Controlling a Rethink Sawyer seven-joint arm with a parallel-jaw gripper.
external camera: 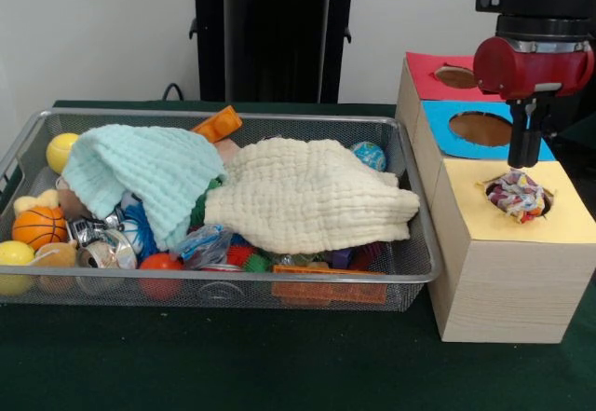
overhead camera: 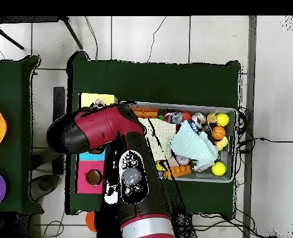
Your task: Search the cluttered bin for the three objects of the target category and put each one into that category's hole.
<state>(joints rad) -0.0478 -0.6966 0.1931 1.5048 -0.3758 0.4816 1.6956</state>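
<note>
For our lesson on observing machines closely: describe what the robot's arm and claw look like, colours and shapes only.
The arm is built of rounded, glossy red housings joined by black sections, with a grey round button panel on its upper segment. At the wrist, a red drum-shaped housing carries a small grey plate. Below it hangs a slim, dark claw.

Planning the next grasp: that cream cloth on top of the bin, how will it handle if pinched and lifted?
Probably floppy: the cream cloth drapes in folds over the toys beneath it. Likely light for its size, since it looks like thin crinkled fabric. It lies beside the mint cloth in the wire bin, so lifting should not drag that along.
</note>
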